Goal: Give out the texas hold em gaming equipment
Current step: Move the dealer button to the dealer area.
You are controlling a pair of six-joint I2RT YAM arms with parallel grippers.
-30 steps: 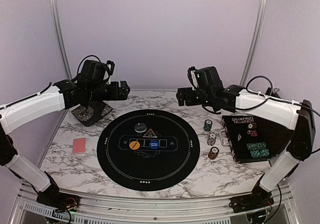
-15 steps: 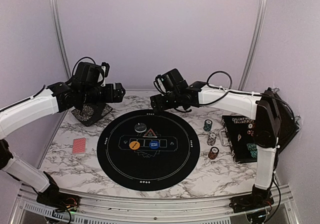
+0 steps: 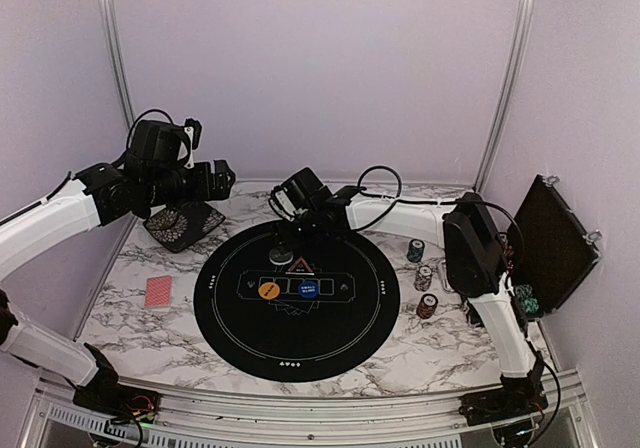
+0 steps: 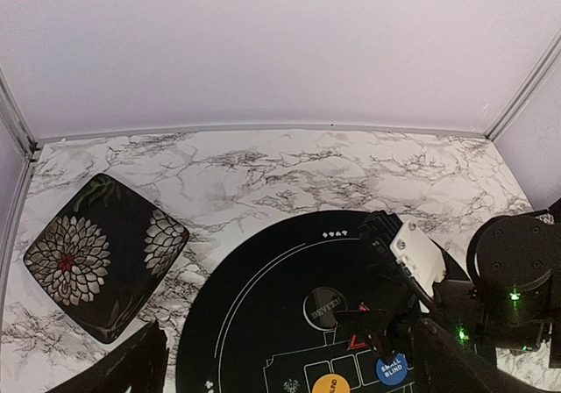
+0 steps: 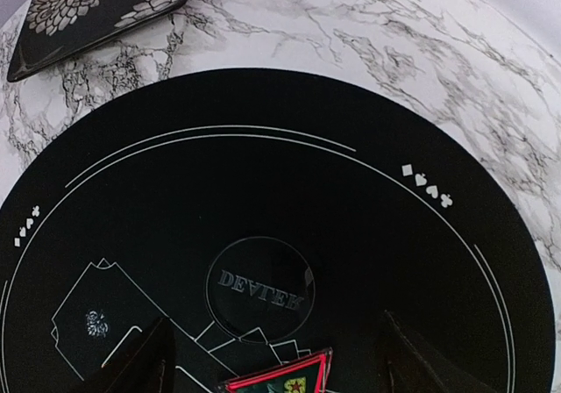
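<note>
My right gripper [image 3: 292, 235] hangs open over the far middle of the black mat [image 3: 330, 343]. In its wrist view the gripper [image 5: 280, 365] has a finger on either side of the red-edged black triangular marker [image 5: 282, 381]. The dark-grey round button [image 5: 260, 289] lies just beyond. An orange button [image 3: 268, 290] and a blue button [image 3: 308, 289] lie mid-mat. Red-backed cards [image 3: 158, 292] rest on the marble at left. Three chip stacks [image 3: 424, 276] stand right of the mat. My left gripper [image 3: 214, 180] is open and empty, raised at the back left.
A floral black dish [image 3: 183, 223] sits at the back left under my left arm. The black chip case [image 3: 555, 243] lies open at the right wall, with teal chips [image 3: 523, 298] inside it. In the left wrist view, the right wrist [image 4: 412, 253] reaches over the mat [image 4: 263, 288].
My right arm swung left from the mat's back right to its far middle, its jaws narrowing a little. The left arm drew back to the left. The case's open lid is now less hidden.
</note>
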